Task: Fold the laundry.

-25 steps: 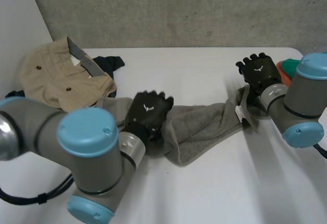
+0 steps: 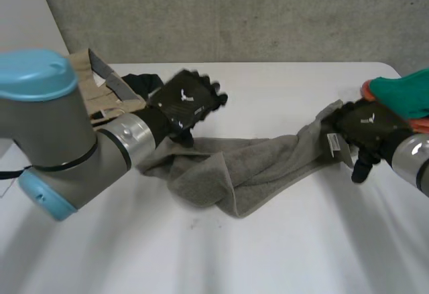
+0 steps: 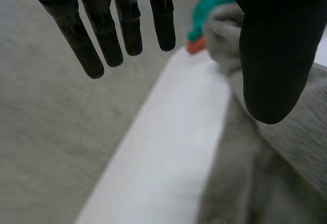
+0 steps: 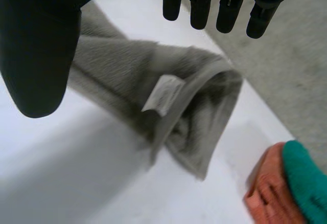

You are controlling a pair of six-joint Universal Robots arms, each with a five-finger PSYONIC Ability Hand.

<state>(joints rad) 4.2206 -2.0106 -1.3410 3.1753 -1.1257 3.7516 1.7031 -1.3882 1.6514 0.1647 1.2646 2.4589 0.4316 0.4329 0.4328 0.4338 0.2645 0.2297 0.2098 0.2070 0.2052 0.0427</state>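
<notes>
L hand (image 2: 186, 101) lifts off grey towel (image 2: 248, 163), R hand (image 2: 367, 125) moves level beside its tagged end, both w/ fingers spread, empty; towel sits bunched at centre of table (image 2: 281, 254), so next grab may pinch extra layers.

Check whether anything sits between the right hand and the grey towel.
Nothing visible does. The right hand is open over the grey towel, above its labelled end, with nothing lying on that end. The orange cloth and green cloth lie beside it, not across it.
</notes>
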